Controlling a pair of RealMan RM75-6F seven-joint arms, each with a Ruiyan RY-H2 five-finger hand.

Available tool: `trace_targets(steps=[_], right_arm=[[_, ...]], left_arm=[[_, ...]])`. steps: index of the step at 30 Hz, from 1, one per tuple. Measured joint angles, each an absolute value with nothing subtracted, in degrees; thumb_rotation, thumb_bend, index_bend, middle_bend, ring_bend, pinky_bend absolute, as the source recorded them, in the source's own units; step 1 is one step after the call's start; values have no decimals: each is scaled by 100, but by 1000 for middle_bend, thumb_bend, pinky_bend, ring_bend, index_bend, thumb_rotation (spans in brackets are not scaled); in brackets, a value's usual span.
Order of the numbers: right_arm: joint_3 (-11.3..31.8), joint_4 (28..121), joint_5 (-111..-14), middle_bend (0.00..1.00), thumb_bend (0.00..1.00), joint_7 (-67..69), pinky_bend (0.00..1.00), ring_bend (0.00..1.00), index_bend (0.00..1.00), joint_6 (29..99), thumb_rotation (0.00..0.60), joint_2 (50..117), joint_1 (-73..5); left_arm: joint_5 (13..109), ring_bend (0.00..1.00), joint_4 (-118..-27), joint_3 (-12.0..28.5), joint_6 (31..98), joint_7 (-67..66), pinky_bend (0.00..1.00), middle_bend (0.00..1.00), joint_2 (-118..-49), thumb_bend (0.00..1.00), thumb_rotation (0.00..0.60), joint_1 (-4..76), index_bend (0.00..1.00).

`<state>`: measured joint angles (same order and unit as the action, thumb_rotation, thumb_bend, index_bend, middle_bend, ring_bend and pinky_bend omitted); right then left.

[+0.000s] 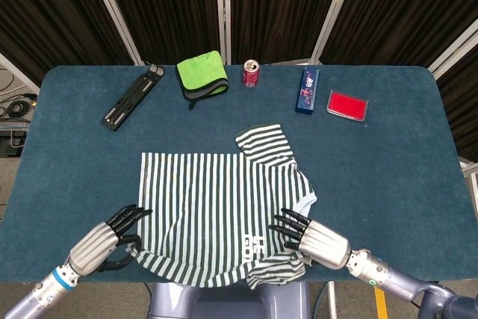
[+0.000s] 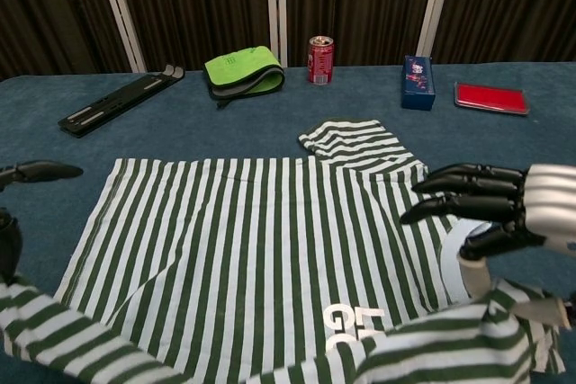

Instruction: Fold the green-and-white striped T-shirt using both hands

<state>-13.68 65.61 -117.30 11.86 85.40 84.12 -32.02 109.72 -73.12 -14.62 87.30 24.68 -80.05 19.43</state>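
Note:
The green-and-white striped T-shirt [image 1: 216,207] lies mostly flat on the blue table [image 1: 388,169], with one sleeve [image 1: 265,142] folded up at its far side. My left hand [image 1: 112,238] sits at the shirt's near left edge, fingers spread over the fabric and thumb below them. At the near right edge my right hand [image 1: 310,238] reaches over the cloth. In the chest view the right hand [image 2: 504,209] pinches the shirt's near edge, with its fingers stretched above the shirt [image 2: 243,240] and its thumb low by the bunched sleeve [image 2: 450,343]. Only a finger and a dark part of the left hand [image 2: 36,171] show there.
Along the far side stand a black bar tool [image 1: 131,95], a folded bright green cloth [image 1: 202,74], a red can [image 1: 251,72], a blue box [image 1: 307,90] and a flat red case [image 1: 347,104]. The shirt's near edge is held up between both hands.

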Motion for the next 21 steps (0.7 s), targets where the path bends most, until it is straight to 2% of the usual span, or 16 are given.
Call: trace_targets(steps=[11, 21], right_arm=[[-564, 5959, -10739, 119, 430, 1538, 0, 0, 729, 7798, 600, 8741, -3527], [-169, 5380, -10069, 119, 430, 1732, 0, 0, 729, 6938, 600, 9204, -3872]], left_arm=[[9783, 0, -7563, -615, 7761, 2561, 0, 0, -8140, 552, 600, 2339, 766], [9075, 0, -7224, -71, 7008, 2726, 0, 0, -8471, 552, 600, 2699, 764]])
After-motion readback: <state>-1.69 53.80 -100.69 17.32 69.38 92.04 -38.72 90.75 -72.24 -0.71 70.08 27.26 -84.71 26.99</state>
